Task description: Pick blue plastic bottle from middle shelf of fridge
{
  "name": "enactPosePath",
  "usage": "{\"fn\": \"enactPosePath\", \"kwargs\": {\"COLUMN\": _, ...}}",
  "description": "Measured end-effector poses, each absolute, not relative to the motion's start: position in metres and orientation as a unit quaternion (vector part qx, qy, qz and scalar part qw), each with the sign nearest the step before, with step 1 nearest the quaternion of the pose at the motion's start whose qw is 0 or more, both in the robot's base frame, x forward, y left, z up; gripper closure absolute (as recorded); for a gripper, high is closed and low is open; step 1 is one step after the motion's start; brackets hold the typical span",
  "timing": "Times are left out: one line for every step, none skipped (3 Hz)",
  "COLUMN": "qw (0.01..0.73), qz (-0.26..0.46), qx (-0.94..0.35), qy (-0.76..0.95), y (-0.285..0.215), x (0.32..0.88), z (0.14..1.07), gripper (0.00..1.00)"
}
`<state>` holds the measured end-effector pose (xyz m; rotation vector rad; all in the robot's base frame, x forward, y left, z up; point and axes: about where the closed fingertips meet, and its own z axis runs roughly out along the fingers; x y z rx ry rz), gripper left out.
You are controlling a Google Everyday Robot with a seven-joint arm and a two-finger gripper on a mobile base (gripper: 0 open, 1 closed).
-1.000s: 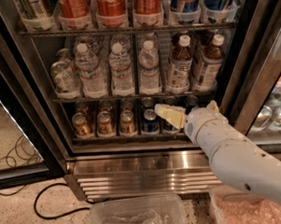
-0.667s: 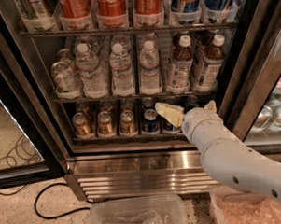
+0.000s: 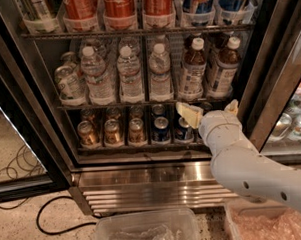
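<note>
We note the gripper (image 3: pixel 210 112) spread wide and empty, just below the middle shelf (image 3: pixel 115 104) at its right end. The blue plastic bottle (image 3: pixel 193 72) stands upright on that shelf, beside its twin (image 3: pixel 223 68), untouched above the gripper.

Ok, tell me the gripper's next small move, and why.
Probably raise the gripper: its open fingers sit empty before the short cans, below the dark wire middle shelf, while the slim brown-drink plastic bottle with pale blue label stands just above.
</note>
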<state>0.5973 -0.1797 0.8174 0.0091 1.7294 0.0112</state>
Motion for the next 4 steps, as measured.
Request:
{"fn": "enactPosePath", "kwargs": {"qw": 0.661, "qz": -0.018, "qx": 0.002, "qy": 0.75, "y": -0.188, "x": 0.601, "z": 0.825, "gripper": 0.2}}
{"fn": "enactPosePath", "kwargs": {"qw": 0.67, "qz": -0.034, "qx": 0.002, "qy": 0.742, "y": -0.194, "x": 0.604, "z": 0.83, "gripper": 0.19}}
{"fn": "enactPosePath", "kwargs": {"qw": 0.675, "qz": -0.042, "qx": 0.003, "qy": 0.737, "y": -0.195, "x": 0.606, "z": 0.833, "gripper": 0.19}}
{"fn": "enactPosePath", "kwargs": {"qw": 0.68, "qz": -0.042, "qx": 0.012, "qy": 0.732, "y": -0.195, "x": 0.614, "z": 0.835, "gripper": 0.22}}
